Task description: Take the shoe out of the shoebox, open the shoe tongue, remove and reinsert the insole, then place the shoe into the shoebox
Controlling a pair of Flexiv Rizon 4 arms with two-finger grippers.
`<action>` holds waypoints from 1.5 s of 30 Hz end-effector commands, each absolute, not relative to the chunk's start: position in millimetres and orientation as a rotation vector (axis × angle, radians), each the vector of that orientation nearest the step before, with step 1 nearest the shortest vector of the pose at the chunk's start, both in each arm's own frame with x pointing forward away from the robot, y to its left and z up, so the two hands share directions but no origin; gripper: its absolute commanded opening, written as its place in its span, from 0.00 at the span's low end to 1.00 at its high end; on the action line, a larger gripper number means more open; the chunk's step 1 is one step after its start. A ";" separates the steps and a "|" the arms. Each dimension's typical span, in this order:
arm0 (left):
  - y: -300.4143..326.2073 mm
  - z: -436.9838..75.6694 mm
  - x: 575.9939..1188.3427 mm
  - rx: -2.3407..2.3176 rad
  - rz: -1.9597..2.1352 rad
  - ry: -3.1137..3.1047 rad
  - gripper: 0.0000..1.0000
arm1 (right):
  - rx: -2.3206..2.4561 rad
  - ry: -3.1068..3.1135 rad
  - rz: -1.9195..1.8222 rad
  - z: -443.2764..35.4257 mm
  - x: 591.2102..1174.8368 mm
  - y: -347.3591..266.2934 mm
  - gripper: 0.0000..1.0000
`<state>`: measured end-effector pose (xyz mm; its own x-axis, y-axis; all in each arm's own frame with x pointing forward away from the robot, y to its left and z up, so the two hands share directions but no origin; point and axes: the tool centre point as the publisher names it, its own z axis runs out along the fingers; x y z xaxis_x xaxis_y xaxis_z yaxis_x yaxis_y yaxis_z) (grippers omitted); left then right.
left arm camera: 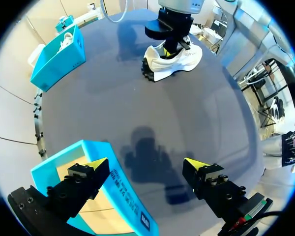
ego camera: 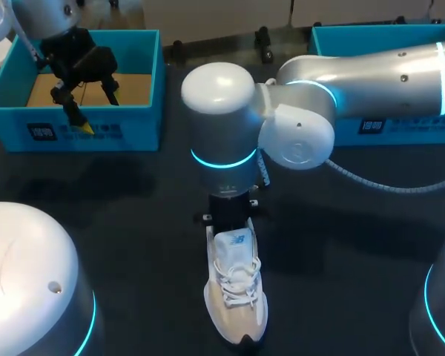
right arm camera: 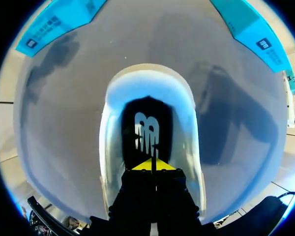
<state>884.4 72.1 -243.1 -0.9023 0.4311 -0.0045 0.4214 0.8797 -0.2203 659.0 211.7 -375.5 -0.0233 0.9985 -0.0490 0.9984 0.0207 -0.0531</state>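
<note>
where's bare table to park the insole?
Free: bare table between the left shoebox and the shoe; also the patch right of the shoe, in front of the right shoebox. Crowded: the shoe's tongue, where the right gripper sits, and the left shoebox, under the left gripper.

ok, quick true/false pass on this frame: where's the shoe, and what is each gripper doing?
1. The shoe is inside the left shoebox. False: it stands on the table, outside it.
2. The left gripper is open. True: its fingers are spread and hold nothing.
3. The left gripper is next to the shoe. False: it is at the left shoebox, well away from the shoe.
4. The right gripper is at the shoe's tongue. True: its fingertips are together at the tongue end of the opening.
5. The shoe lies on its side. False: it sits upright on its sole, laces up.
</note>
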 end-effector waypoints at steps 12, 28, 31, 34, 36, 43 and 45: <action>72.4 -242.4 883.9 -0.682 0.332 -3.003 1.00 | -2.133 -2.216 0.062 -363.0 641.0 208.0 0.09; 72.4 -242.4 883.9 -0.682 0.332 -3.003 1.00 | -2.063 -2.254 0.069 -369.2 661.0 210.0 0.36; 72.4 -242.4 883.9 -0.682 0.332 -3.003 1.00 | -2.059 -2.249 0.073 -368.9 661.2 210.1 0.43; 72.4 -242.4 883.9 -0.682 0.332 -3.003 1.00 | -2.056 -2.240 0.076 -368.4 657.7 211.1 0.93; 72.4 -242.4 883.9 -0.682 0.332 -3.003 1.00 | -2.054 -2.236 0.079 -367.5 655.1 211.7 1.00; 72.4 -242.4 883.9 -0.682 0.332 -3.003 1.00 | -2.055 -2.231 0.085 -365.9 652.8 213.2 1.00; 72.4 -242.4 883.9 -0.682 0.332 -3.003 1.00 | -2.059 -2.230 0.086 -365.0 651.9 214.3 1.00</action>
